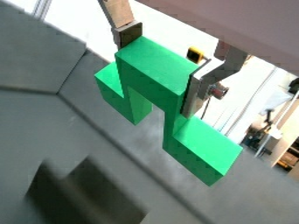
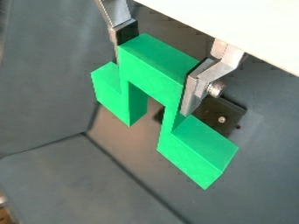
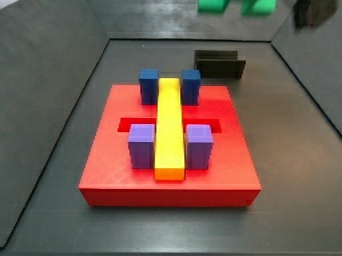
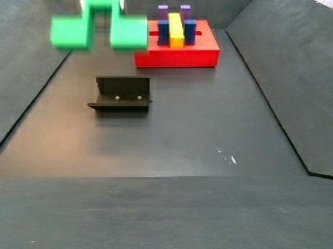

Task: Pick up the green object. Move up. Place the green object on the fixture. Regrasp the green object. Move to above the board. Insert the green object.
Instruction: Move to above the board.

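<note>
My gripper (image 1: 167, 59) is shut on the raised middle of the bright green bridge-like object (image 1: 158, 83); both wrist views show this, with the gripper (image 2: 167, 54) across the green object (image 2: 158, 77). The silver fingers (image 2: 208, 77) press its two sides, and the two lower ends hang free. In both side views the green object (image 4: 96, 29) hangs high in the air, cut by the frame's top edge (image 3: 235, 5). The dark fixture (image 4: 121, 94) stands on the floor below it, and also shows in a side view (image 3: 221, 65) and a wrist view (image 2: 222, 114).
The red board (image 3: 107, 175) lies on the dark floor and carries a long yellow bar (image 3: 168, 125), two blue blocks (image 3: 150, 82) and two purple blocks (image 3: 142, 146). It also shows at the far end in a side view (image 4: 196, 56). Grey walls slope up around the floor.
</note>
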You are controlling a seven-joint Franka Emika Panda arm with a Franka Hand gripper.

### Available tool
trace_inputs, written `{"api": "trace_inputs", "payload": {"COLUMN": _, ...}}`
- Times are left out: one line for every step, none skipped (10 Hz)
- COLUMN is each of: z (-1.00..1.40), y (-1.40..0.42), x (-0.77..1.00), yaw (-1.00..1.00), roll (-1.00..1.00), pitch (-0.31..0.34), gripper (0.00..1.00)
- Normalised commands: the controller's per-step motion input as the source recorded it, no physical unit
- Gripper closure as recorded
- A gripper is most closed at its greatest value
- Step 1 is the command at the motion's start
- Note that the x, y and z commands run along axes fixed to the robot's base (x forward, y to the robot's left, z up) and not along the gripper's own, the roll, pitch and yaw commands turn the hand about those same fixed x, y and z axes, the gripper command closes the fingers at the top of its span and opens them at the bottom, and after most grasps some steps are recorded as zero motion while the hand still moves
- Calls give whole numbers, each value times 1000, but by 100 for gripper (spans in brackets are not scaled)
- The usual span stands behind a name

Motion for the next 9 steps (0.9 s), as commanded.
{"api": "trace_inputs", "payload": {"z": 1400, "y": -24, "x": -7, "yaw": -66, "roll": -4, "pitch": 29, "gripper": 100}}
{"api": "trace_inputs", "payload": {"z": 1400, "y": -39, "x": -10, "yaw": -49, "roll": -6, "pitch": 53, "gripper": 100}}
{"api": "trace_inputs", "payload": {"z": 682, "y": -15, "x": 9, "yaw": -33, "roll": 1, "pitch": 78, "gripper": 100}}
{"api": "trace_inputs", "payload": {"z": 306, "y": -1400, "x": -1108, "yaw": 80, "roll": -1000, "pitch": 142, "gripper": 100}}
{"api": "trace_inputs", "payload": {"z": 293, "y": -1400, "x": -1120, "yaw": 94, "roll": -1000, "pitch": 131, "gripper": 100}}
{"api": "trace_inputs", "payload": {"z": 297, "y": -1400, "x": -1209, "yaw": 104, "roll": -1000, "pitch": 101, "gripper": 100}}
{"api": "trace_inputs", "payload": {"z": 259, "y": -1400, "x": -1247, "yaw": 113, "roll": -1000, "pitch": 90, "gripper": 100}}
{"api": "trace_inputs", "payload": {"z": 271, "y": -1400, "x": -1234, "yaw": 119, "roll": -1000, "pitch": 81, "gripper": 100}}
{"api": "trace_inputs", "payload": {"z": 185, "y": -938, "x": -853, "yaw": 128, "roll": -1000, "pitch": 61, "gripper": 100}}
